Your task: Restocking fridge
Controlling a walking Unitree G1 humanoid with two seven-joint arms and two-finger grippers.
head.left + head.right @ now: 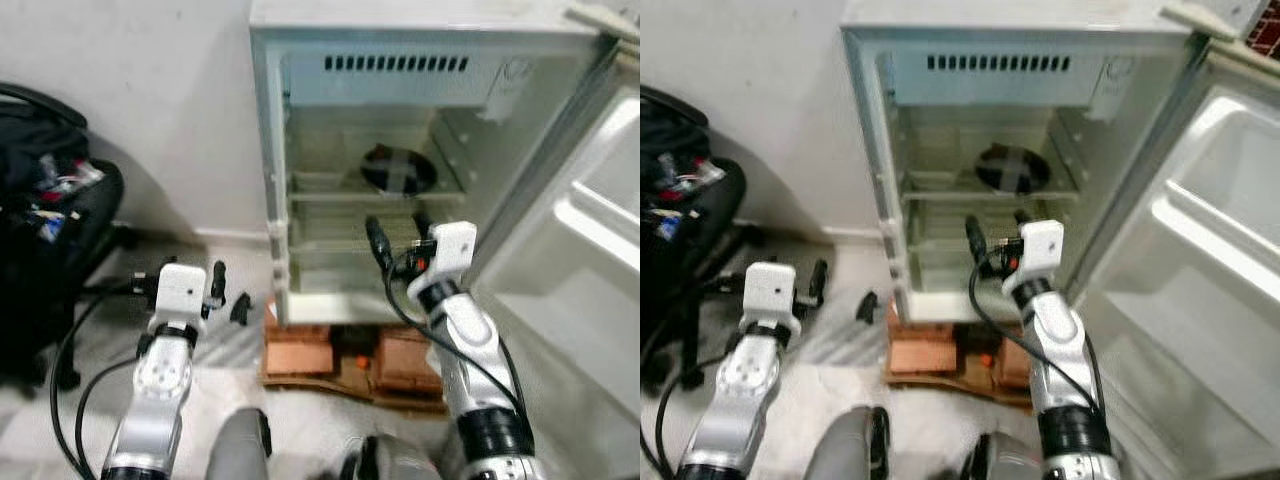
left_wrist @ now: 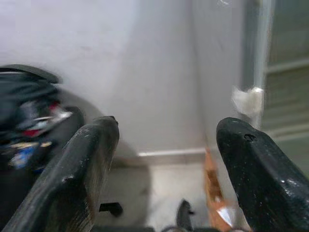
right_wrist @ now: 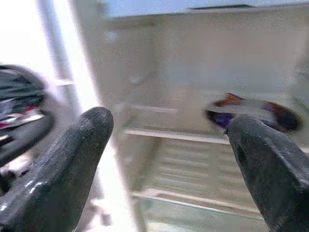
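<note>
The dark item [image 1: 398,168] on the fridge shelf [image 1: 330,196] is too blurred to identify.

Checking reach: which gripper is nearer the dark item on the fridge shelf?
Right. The right gripper hangs open at the fridge mouth, just below the dark item; the left gripper is open outside, well above the floor.

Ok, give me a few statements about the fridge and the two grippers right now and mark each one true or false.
1. The fridge door is closed. False: it stands open on the robot's right.
2. A dark round object lies on an upper shelf inside. True.
3. The right gripper holds a bottle. False: its fingers are open and empty, in front of the shelves.
4. The left gripper is inside the fridge. False: it is open, over the floor left of the fridge.
5. The fridge stands on bricks. True.
</note>
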